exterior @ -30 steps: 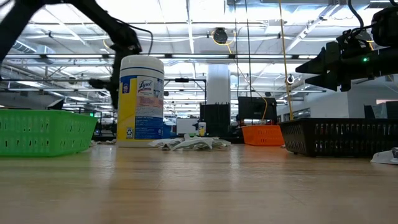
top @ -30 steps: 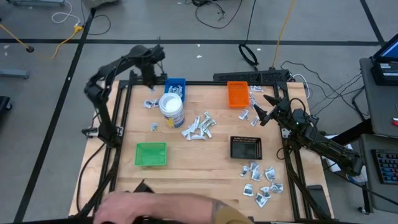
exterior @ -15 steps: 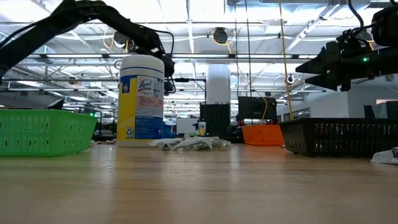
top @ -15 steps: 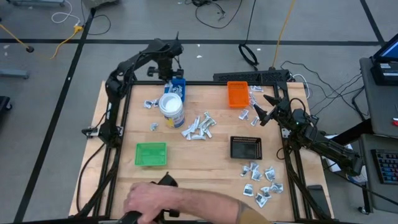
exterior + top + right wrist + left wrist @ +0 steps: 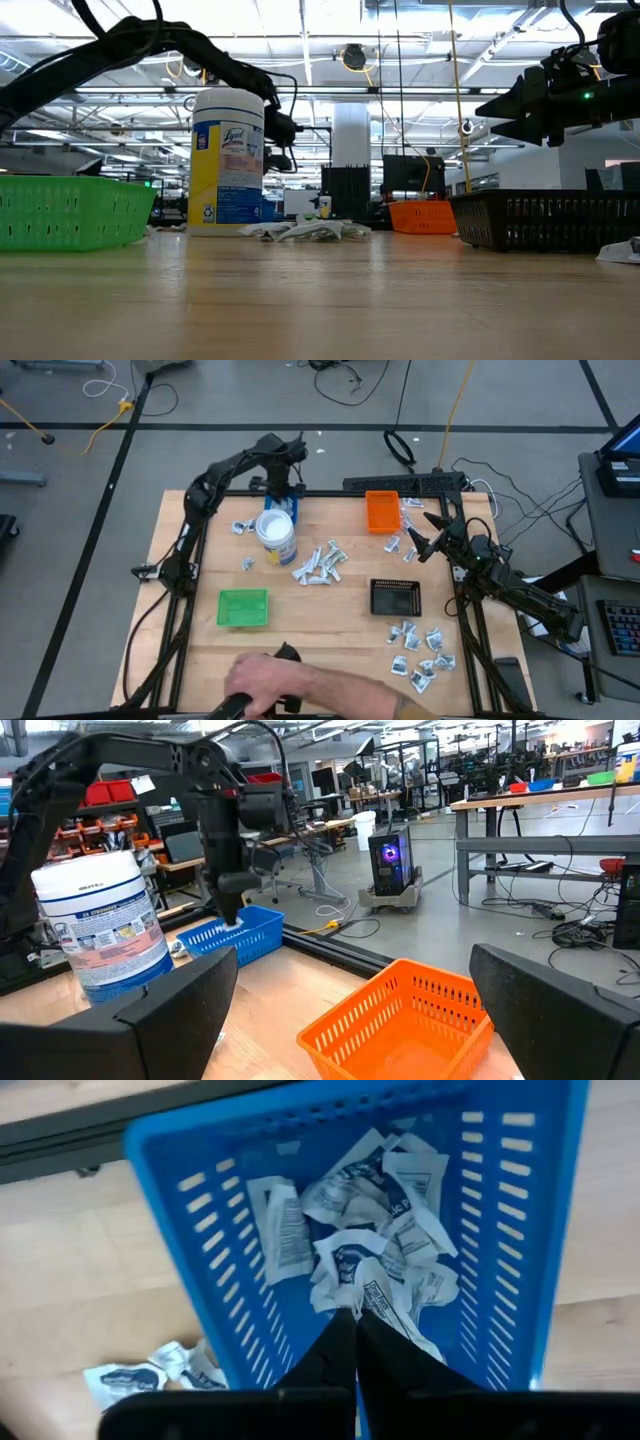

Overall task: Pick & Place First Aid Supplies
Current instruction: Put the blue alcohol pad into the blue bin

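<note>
Packets [image 5: 372, 1245] already fill the blue tray [image 5: 225, 1250] at the desk's [image 5: 330, 620] twelve o'clock edge, where our left pincer [image 5: 356, 1342] hangs with fingers pressed together on a packet. We judge a drop is about to happen; next it must fetch from the central pile [image 5: 318, 564]. Our right pincer [image 5: 425, 532] waits spread near the orange tray [image 5: 381, 510].

Ceiling lights [image 5: 330, 45] are glowing over the hall; cables [image 5: 345, 378] are trailing across the grey floor [image 5: 60, 510]; workbenches [image 5: 545, 815] are standing behind.
</note>
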`<state>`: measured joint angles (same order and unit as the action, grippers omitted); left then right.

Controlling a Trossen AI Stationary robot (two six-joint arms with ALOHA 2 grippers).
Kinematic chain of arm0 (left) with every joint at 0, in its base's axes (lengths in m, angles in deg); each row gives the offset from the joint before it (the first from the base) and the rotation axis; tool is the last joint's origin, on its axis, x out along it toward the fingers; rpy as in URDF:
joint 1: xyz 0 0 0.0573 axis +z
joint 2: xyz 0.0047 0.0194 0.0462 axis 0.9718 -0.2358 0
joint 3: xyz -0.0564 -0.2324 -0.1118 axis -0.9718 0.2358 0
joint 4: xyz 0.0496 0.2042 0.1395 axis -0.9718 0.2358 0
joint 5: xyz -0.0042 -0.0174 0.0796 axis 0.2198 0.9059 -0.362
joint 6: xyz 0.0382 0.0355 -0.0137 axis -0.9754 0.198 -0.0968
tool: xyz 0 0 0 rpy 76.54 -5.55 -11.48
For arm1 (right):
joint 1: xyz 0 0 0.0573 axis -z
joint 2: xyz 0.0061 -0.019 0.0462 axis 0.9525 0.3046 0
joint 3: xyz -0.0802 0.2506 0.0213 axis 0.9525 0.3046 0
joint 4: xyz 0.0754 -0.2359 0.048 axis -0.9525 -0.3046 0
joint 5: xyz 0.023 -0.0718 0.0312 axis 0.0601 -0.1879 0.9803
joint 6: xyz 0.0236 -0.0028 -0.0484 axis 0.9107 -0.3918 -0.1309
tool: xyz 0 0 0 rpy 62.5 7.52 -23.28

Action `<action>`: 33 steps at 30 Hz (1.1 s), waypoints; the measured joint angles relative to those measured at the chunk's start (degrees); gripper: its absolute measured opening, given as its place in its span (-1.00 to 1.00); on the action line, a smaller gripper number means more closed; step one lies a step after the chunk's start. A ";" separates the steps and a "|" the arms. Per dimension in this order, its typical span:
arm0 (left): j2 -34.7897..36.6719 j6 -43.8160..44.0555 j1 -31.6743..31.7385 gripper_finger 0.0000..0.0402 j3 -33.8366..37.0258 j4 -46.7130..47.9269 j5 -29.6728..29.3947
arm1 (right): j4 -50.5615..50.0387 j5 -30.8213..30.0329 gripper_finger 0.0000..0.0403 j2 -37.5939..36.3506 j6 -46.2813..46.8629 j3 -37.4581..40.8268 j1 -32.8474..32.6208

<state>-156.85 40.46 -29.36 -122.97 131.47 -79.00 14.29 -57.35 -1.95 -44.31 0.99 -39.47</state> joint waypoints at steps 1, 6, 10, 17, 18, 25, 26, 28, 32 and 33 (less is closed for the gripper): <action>-0.23 0.00 -0.19 -0.99 0.00 -0.11 0.02 | 0.00 0.01 0.95 0.01 0.00 0.01 0.00; -0.28 0.08 -0.32 -0.98 0.00 -0.82 0.92 | 0.00 0.00 0.95 0.02 0.00 0.00 -0.02; -0.28 0.51 -0.33 -0.92 0.00 -0.89 0.95 | 0.00 0.00 0.95 0.00 0.00 0.01 -0.01; 0.05 0.26 -0.21 -0.39 0.00 -1.18 1.40 | 0.00 0.01 0.95 0.00 0.00 0.02 0.00; 0.37 0.28 -0.12 -0.30 0.00 -1.10 1.40 | 0.00 0.00 0.95 0.01 0.00 0.00 0.00; 3.47 0.70 1.78 0.23 0.00 -1.26 -1.02 | 0.00 0.00 0.95 0.01 0.00 0.01 0.00; 3.76 0.70 2.12 0.29 0.00 -1.19 -1.05 | 0.00 0.00 0.95 0.01 0.00 0.00 0.00; 4.17 0.50 2.79 0.39 0.00 -0.96 -1.01 | 0.00 0.02 0.95 0.00 0.00 0.02 0.00; 5.76 -0.64 3.80 0.56 1.62 -0.93 -0.54 | 0.00 0.00 0.95 0.00 0.00 0.02 -0.02; 6.70 -0.62 4.00 0.59 3.22 -1.49 -0.24 | 0.00 0.00 0.95 0.00 0.00 0.01 0.00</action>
<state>-150.15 39.84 -25.36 -119.75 129.98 -79.24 14.29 -57.35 -1.95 -44.31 1.00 -39.47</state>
